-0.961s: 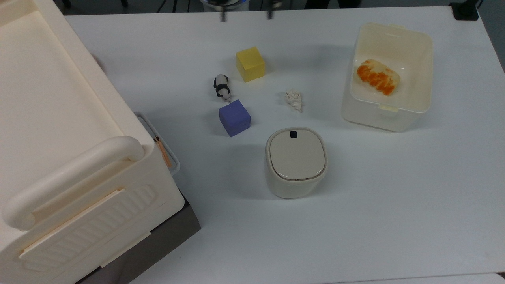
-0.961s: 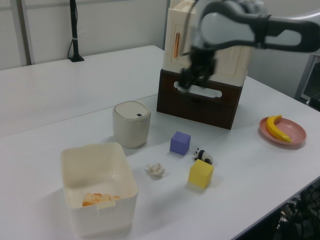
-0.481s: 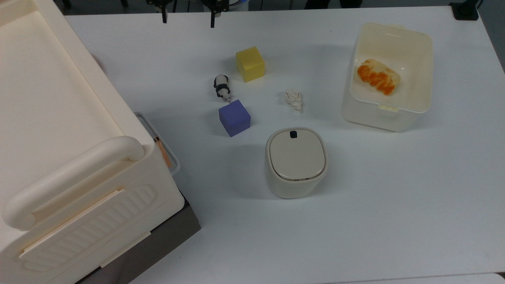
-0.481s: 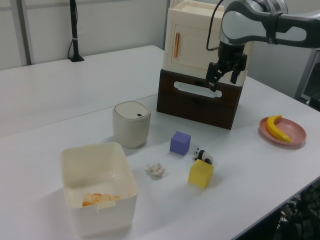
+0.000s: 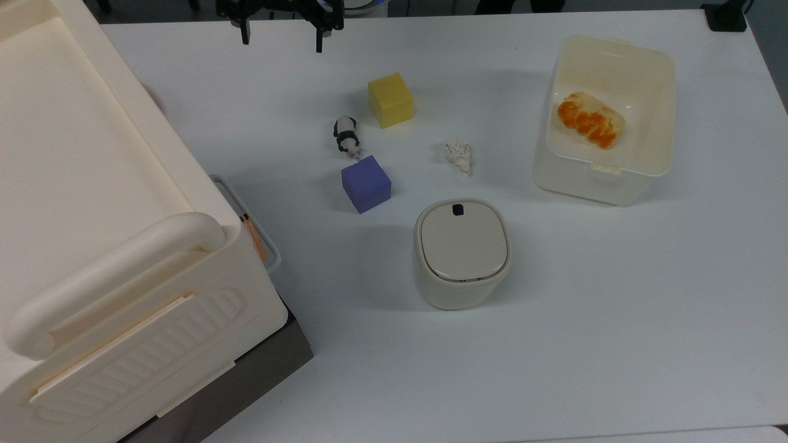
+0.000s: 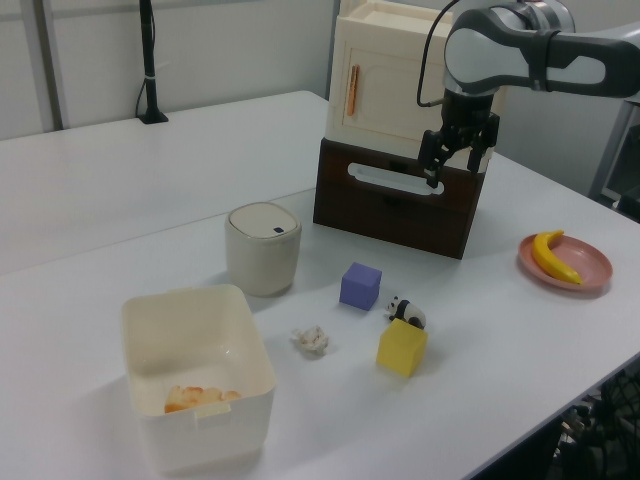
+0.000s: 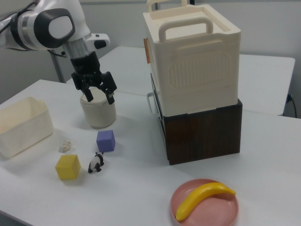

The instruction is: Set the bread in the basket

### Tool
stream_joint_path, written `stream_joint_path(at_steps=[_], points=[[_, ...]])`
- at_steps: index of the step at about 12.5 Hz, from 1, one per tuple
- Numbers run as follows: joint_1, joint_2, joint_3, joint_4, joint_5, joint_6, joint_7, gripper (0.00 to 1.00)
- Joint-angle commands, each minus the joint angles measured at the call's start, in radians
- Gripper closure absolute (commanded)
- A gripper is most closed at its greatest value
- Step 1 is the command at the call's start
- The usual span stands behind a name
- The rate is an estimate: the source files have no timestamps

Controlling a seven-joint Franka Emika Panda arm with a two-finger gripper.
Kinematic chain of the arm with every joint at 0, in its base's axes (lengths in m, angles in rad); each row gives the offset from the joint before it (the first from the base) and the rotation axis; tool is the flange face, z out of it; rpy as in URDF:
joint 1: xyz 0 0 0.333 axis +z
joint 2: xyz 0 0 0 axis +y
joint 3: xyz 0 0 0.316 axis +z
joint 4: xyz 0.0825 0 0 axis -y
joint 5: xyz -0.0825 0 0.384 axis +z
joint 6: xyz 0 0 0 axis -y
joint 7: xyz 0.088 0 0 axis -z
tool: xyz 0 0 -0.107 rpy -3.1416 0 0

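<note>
The bread (image 5: 590, 119), a small loaf with an orange-brown glazed top, lies inside the basket (image 5: 640, 166), a cream-white rectangular tub at the top view's right. In the left view the bread (image 6: 196, 398) shows low inside the basket (image 6: 240, 340) at the front left. My gripper (image 5: 281, 35) hangs open and empty near the top view's upper edge, far to the left of the basket. It also shows high above the table in the left view (image 6: 458, 167) and in the right view (image 7: 99, 95).
A yellow cube (image 5: 390, 99), a purple cube (image 5: 365, 183), a panda figure (image 5: 346, 136) and a crumpled paper wad (image 5: 458, 155) lie mid-table. A lidded bin (image 5: 462, 252) stands nearer. A large cream crate (image 5: 92, 234) on a dark box fills the top view's left. A banana on a pink plate (image 7: 205, 201) sits apart.
My open gripper has swung away toward the top view's left along the upper edge. The bread stays in the basket.
</note>
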Motion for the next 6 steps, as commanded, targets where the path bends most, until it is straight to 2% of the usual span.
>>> stream_joint_path(at_steps=[1,6], points=[[0.037,0.018,-0.007,0.039,-0.013,-0.002,0.048,0.00],[0.061,0.016,-0.005,0.039,-0.015,0.000,0.051,0.00]])
